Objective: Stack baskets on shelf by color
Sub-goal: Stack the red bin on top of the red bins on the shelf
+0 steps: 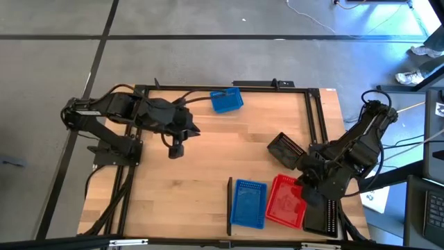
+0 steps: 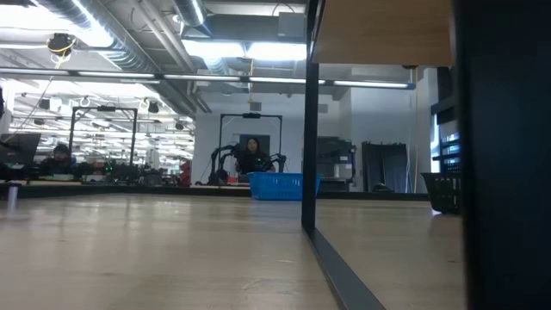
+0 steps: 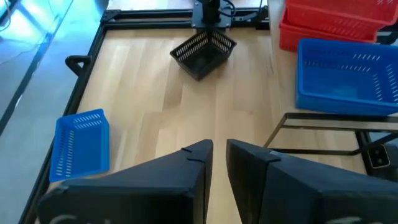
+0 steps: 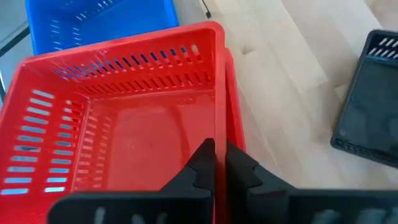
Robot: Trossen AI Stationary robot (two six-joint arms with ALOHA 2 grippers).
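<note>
right jaws pinch red basket rim – nested stack

Glossy plastic red basket; matt wooden table.

open table centre, black basket blocking right side

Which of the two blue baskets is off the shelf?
The blue basket at the table's far edge, alone near the left arm. The other blue basket sits on the shelf beside the red one.
</note>
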